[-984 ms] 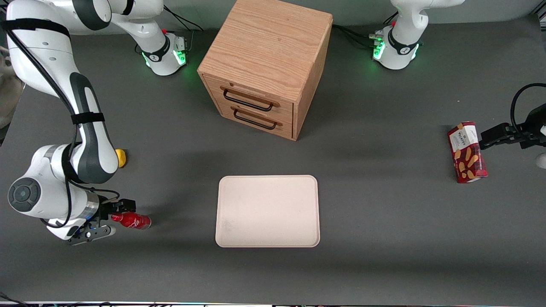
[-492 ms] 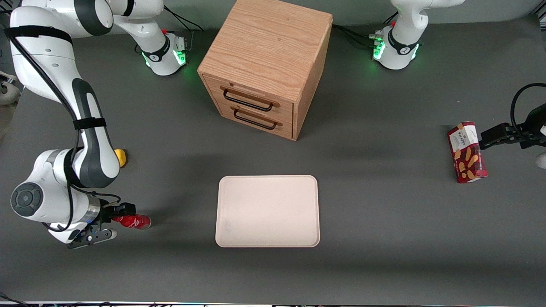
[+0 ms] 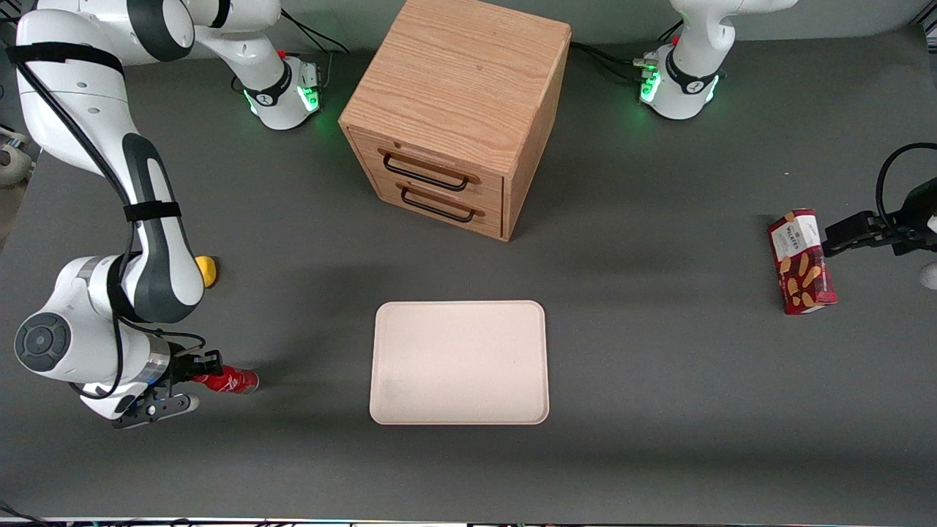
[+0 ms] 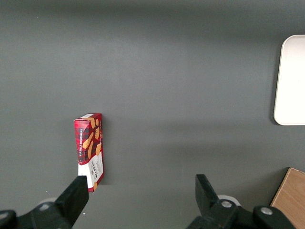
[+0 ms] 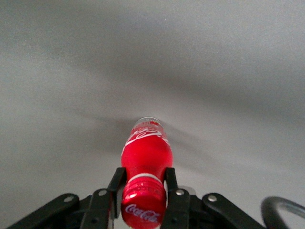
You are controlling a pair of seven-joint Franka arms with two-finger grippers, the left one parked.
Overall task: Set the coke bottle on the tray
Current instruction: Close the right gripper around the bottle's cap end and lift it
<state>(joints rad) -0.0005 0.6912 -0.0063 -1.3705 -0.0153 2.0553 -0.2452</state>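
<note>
The coke bottle (image 3: 236,380), small and red with a white script logo, stands upright on the grey table toward the working arm's end, its clear base down. The tray is flat, cream and bare, about a tray's width away from the bottle; its edge also shows in the left wrist view (image 4: 290,81). My right gripper (image 3: 203,378) is well above the table, at the bottle's cap end. In the right wrist view the gripper (image 5: 144,183) has both fingers pressed against the neck of the bottle (image 5: 145,152), just past the red cap.
A wooden two-drawer cabinet (image 3: 457,110) stands farther from the front camera than the tray. A small yellow object (image 3: 208,271) lies by the working arm's forearm. A red snack box (image 3: 801,261) lies toward the parked arm's end and also shows in the left wrist view (image 4: 90,148).
The gripper has shifted slightly down along the bottle and its fingers have closed in on the neck. The bottle has stayed in place on the table.
</note>
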